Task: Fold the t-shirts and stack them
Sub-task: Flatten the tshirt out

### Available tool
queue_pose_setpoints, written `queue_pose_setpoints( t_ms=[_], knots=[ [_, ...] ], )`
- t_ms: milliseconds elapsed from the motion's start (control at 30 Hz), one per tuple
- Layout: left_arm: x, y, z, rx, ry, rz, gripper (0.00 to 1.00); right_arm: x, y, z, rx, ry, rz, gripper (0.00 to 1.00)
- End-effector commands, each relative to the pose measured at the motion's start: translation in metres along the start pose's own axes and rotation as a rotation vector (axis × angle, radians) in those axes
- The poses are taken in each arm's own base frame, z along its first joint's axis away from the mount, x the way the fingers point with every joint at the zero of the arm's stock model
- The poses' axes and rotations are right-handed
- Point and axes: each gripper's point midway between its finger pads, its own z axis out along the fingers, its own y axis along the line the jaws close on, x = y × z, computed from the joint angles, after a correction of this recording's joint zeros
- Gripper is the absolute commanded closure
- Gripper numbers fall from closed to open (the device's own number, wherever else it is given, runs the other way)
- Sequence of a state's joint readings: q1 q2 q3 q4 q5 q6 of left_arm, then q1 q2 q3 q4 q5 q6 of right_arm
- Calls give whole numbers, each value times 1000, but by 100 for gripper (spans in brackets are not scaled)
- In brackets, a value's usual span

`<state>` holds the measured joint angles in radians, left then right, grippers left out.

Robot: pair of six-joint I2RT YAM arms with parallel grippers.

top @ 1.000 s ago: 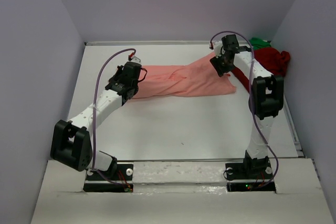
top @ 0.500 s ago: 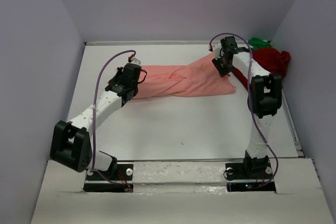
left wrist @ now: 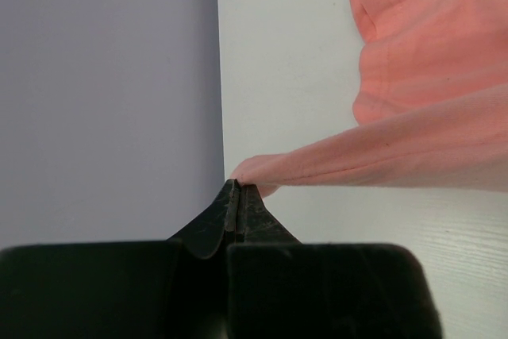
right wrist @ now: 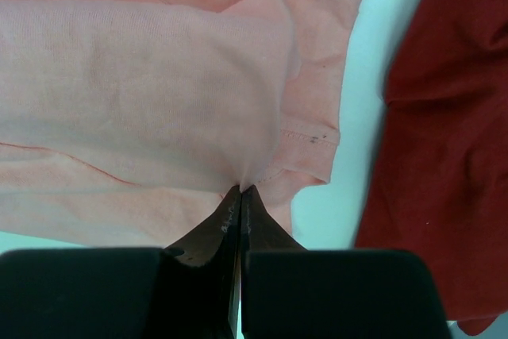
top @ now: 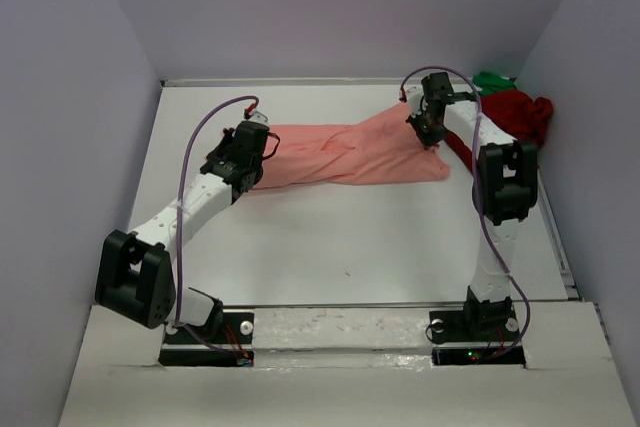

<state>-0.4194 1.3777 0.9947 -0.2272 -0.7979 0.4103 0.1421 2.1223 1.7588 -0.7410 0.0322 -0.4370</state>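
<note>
Your left pincer (left wrist: pixel 240 188) is clamped tight on one end of the salmon-pink t-shirt (top: pixel 350 152) lying across the surface (top: pixel 350 247); your right pincer (right wrist: pixel 240 190) pinches its other end, beside the dark red t-shirt (top: pixel 515 112), green t-shirt (top: pixel 493 79) behind

The salmon-pink soft cloth t-shirt (left wrist: pixel 429 61) runs off the top and right edges of the left wrist view, right of the left gripper (left wrist: pixel 239 188), whose pressed-together fingers hide the pinched tip of cloth; in the right wrist view it leaves by the top and left edges, and the fold nipped in the right gripper (right wrist: pixel 240 190) vanishes between the closed fingers; right of that gripper, the dark red cloth t-shirt (right wrist: pixel 444 140) is cut by the top and right edges; from above, the right arm (top: pixel 505 182) covers part of it, and the bright green crumple of cloth (top: pixel 493 80) beyond the gripper shows only a scrap, too small to tell its shape.
</note>
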Motion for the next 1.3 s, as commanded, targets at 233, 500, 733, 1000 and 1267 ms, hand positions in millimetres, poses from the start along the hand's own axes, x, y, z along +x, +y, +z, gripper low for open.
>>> queue_pose_setpoints(
  t_ms=[233,500,733,1000,1267],
  knots=[
    [-36,53,-15,-130,-100,-112,100,-47,-51,-76,208,-164,12,100],
    [-74,120,-17,-225,-183,-229,100,-82,-104,-158,431,-316,26,100],
    [-76,172,-27,-275,-233,-358,100,-91,-116,-229,499,-490,76,100],
    [-69,188,-41,-83,-291,-426,100,-75,-90,-290,438,-622,107,100],
    [-80,224,-117,-65,-561,-496,100,-53,-64,-377,425,-814,123,100]
  ],
)
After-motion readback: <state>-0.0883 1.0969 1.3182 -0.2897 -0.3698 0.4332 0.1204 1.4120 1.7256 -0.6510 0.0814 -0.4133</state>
